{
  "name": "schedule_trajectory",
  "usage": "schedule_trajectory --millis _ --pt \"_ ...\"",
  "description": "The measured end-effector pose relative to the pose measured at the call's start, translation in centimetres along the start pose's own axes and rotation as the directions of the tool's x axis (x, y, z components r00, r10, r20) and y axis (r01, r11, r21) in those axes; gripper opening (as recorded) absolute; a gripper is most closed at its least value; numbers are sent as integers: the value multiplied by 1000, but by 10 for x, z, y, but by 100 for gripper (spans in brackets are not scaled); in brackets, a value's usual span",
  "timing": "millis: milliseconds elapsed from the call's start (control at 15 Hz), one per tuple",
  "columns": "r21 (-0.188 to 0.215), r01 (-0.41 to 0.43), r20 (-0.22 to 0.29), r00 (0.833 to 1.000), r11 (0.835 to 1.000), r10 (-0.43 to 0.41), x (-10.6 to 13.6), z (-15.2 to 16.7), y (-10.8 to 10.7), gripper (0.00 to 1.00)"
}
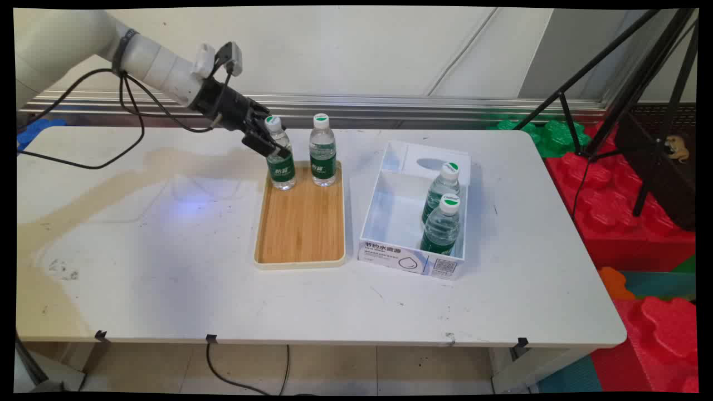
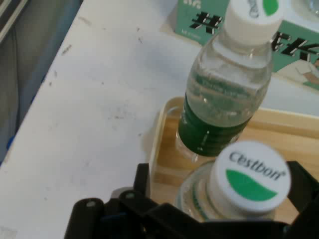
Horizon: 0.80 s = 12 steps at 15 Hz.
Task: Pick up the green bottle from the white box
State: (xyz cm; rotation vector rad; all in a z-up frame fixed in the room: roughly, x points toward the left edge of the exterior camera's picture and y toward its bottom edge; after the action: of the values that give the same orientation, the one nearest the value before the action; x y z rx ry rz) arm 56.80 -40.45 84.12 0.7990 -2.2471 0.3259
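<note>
Clear plastic water bottle with a green label and a white, green-spotted cap point(image 1: 280, 157) is standing upright at the far left corner of a shallow rectangular bamboo tray with a pale rim point(image 1: 299, 225), where the black two-finger gripper point(image 1: 266, 143) is reaching in from the upper left and bracketing its upper body just under the cap. In the hand view the same bottle's cap, lettered Cestbon point(image 2: 247, 178), is sitting between the two fingers point(image 2: 305, 191), which are standing on either side of the bottle; they are wide open and not pressing on it. A second clear bottle with a matching green label point(image 1: 323, 150) is standing upright just beside the first on the tray's far edge, apart from it. To the right of the tray, an open white cardboard box with printed lettering on its near wall point(image 1: 411, 260) is holding two more green-labelled bottles point(image 1: 442, 225) against its right wall, one behind the other. Tray and box are lying near each other on the scuffed white table point(image 1: 167, 267).
</note>
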Motion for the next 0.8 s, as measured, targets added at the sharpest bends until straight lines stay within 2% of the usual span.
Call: schedule_trajectory --millis 800 --pt "-4 -27 -52 998 1000 26 36 -80 30 100"
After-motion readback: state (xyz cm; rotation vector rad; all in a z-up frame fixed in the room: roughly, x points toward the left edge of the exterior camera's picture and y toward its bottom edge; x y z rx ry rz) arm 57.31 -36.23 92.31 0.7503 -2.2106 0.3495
